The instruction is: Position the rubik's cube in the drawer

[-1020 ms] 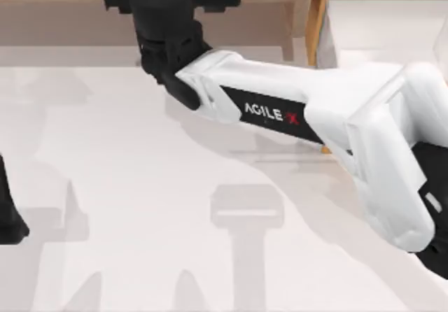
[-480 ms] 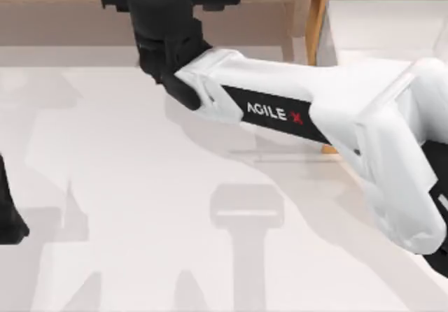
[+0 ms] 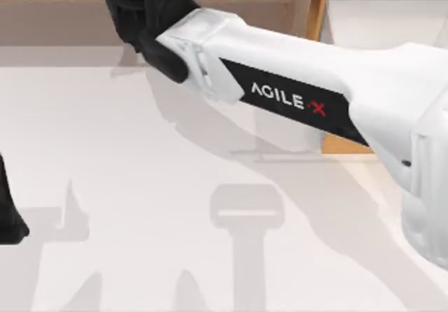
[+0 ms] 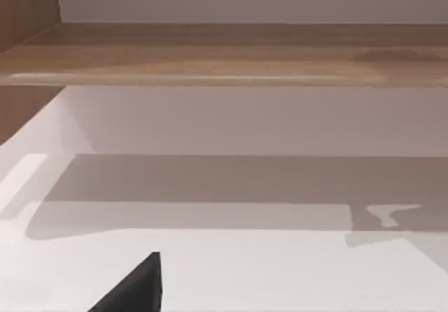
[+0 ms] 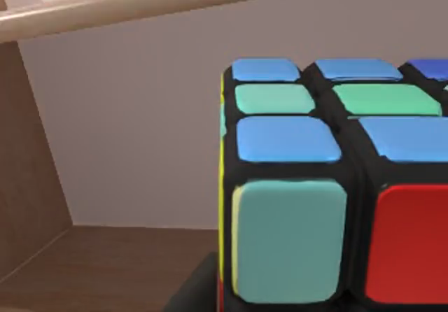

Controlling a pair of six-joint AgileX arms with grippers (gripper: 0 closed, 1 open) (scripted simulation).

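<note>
- The right arm (image 3: 294, 81) reaches from the right side of the table (image 3: 140, 186) across to the far left-centre, its white link crossing the front of the drawer (image 3: 350, 144).
- The right end effector (image 3: 143, 11) is at the far edge of the top view, over the long wooden shelf (image 3: 56, 11); its black wrist hides the fingers from above.
- In the right wrist view the rubik's cube (image 5: 329, 186) sits very close to the camera, with blue, green, pale teal and red stickers showing and a yellow side along its edge.
- The cube appears lifted inside the shelf recess, with the brown shelf floor (image 5: 105, 256) below it and a pale back wall behind. A dark finger part shows just under it, so the right end effector seems to be holding the cube, though the grip itself is hidden.
- The drawer stands at the far right of the table, its white inner wall (image 3: 378, 22) and orange-tan front edge partly visible around the arm.
- The left end effector (image 3: 10, 214) is parked at the table's left edge; I cannot tell how its fingers stand.
</note>
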